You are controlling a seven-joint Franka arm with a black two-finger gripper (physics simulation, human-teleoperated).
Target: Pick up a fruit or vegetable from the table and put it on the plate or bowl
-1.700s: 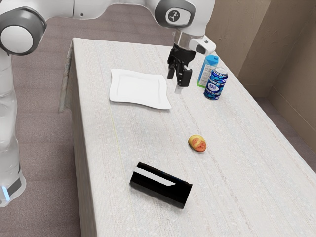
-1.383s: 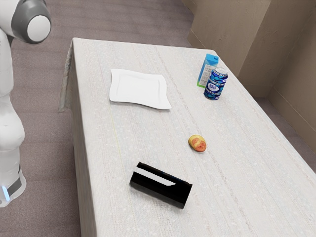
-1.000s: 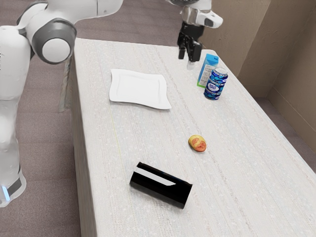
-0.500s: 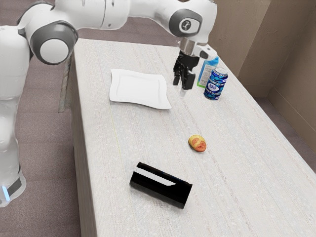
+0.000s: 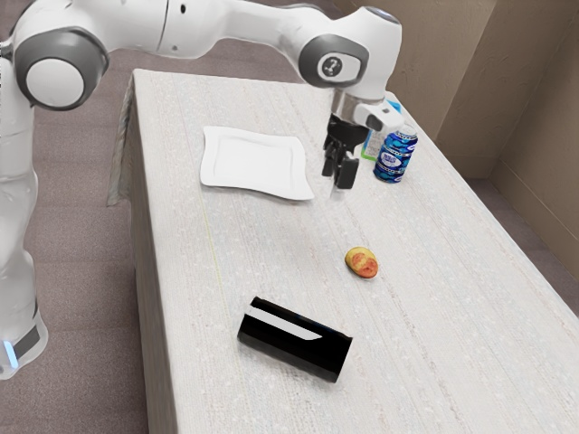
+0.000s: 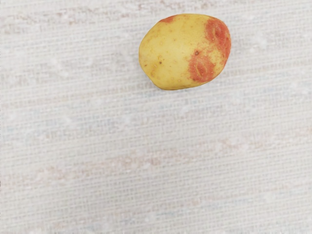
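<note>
A yellow potato with red patches (image 5: 363, 262) lies on the pale table, right of centre in the exterior view. The wrist view has the potato (image 6: 184, 51) lying on the table below my hand, off to one side. A white square plate (image 5: 256, 163) rests at the back of the table. My black gripper (image 5: 339, 174) hangs open and holds nothing, above the table between the plate's right edge and the blue can. It is well short of the potato, which lies nearer the front.
A blue soda can (image 5: 395, 154) and a blue-green carton (image 5: 387, 112) stand just to the exterior view's right of the gripper. A black cylinder (image 5: 294, 338) lies on its side near the table's front. The table edge (image 5: 137, 244) runs along the exterior view's left.
My arm has swung in over the table. Over the last second the gripper came down from beside the carton and moved forward, closer to the potato.
</note>
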